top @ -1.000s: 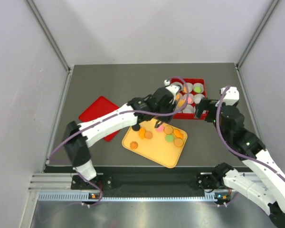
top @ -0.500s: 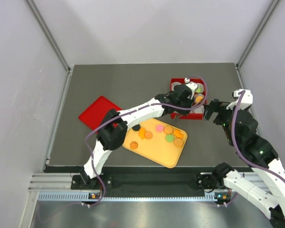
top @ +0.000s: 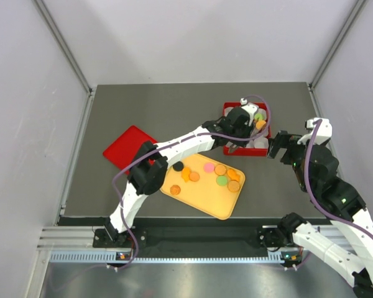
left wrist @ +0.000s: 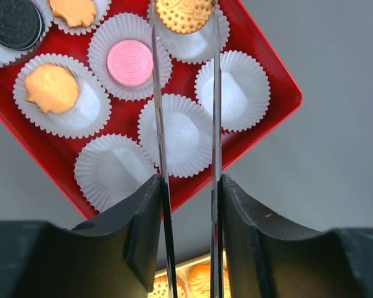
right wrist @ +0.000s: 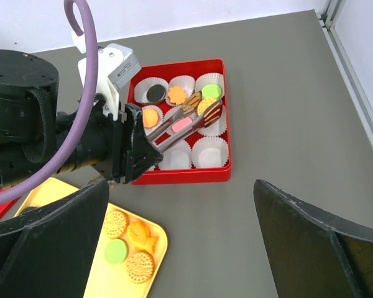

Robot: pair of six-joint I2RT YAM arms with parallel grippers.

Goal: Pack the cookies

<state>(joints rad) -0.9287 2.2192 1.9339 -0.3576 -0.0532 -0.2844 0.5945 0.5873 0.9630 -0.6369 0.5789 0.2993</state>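
Note:
My left gripper (left wrist: 188, 186) is shut on a pair of metal tongs (left wrist: 161, 124). The tongs pinch a round orange cookie (left wrist: 184, 15) above a paper cup in the red box (right wrist: 180, 176). The box holds black (right wrist: 155, 93), green (right wrist: 211, 91), pink (right wrist: 182, 124) and orange (right wrist: 150, 117) cookies in white cups, and other cups (right wrist: 209, 151) are bare. More cookies lie on the yellow tray (top: 202, 205), among them a black (top: 178, 166), a pink (top: 208, 167) and a green one (top: 222, 180). My right gripper (right wrist: 193, 242) hangs open and empty to the right of the box.
A red lid (top: 127, 149) lies flat on the grey table, left of the tray. The left arm (top: 174, 149) stretches across above the tray's far edge. Walls close in the table on the left, back and right.
The left arm moved farther over the red box and lower, carrying the tongs and cookie. The right arm drew back to the right. Little has moved in the last half second.

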